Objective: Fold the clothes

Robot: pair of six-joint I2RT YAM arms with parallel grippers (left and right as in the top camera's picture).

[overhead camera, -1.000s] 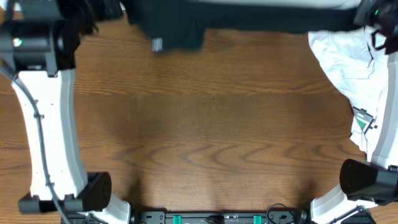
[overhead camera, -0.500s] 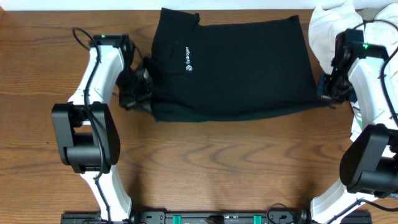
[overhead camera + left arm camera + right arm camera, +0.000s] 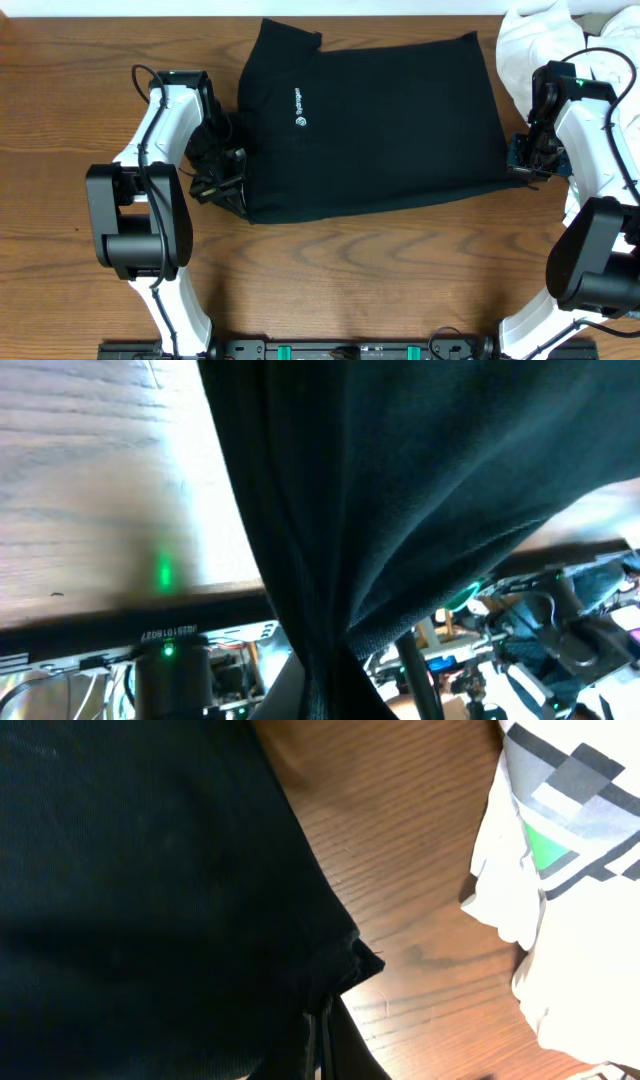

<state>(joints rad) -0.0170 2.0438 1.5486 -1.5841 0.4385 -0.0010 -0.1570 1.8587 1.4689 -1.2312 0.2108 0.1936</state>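
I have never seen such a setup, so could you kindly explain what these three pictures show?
The machine is a robot with a left arm and a right arm at a wooden table. The wide picture comes from a fixed camera looking straight down; the two close-ups come from cameras on the wrists. A black garment with a small white logo lies spread on the table. Each arm ends in a two-finger end effector: the left end effector is shut on the garment's near left corner, the right end effector on its near right corner, so both close-ups show mostly dark cloth. White clothes lie bunched at the far right.
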